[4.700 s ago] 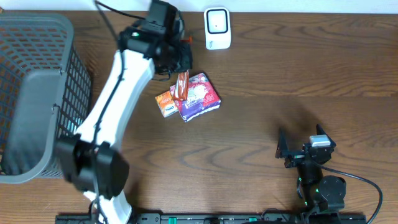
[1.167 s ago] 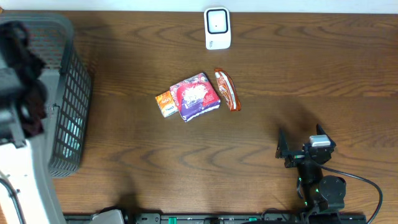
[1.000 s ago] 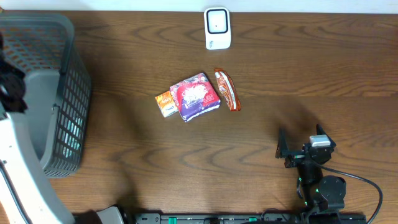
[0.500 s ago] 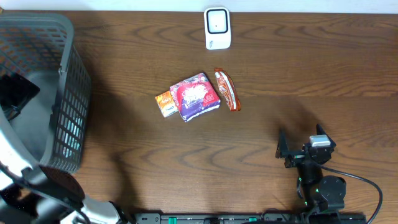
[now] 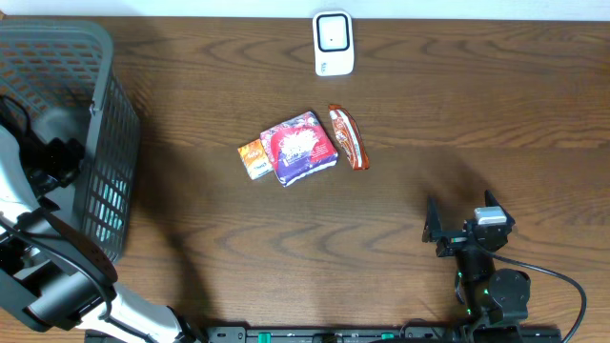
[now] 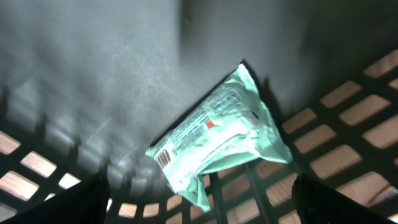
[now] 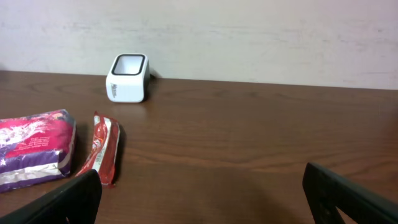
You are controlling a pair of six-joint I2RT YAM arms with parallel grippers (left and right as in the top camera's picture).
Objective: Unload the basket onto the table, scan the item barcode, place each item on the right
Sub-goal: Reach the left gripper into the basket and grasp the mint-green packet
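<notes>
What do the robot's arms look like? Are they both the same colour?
No. The left arm has chunky white tube sections with black joints. The right arm is small and nearly all black, with a pale grey block on top, small green lights and a thin black cable looping out of its base. Both have dark fingers.

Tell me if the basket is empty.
Not empty. The left wrist view shows a pale green packet lying inside the basket, against its mesh wall.
</notes>
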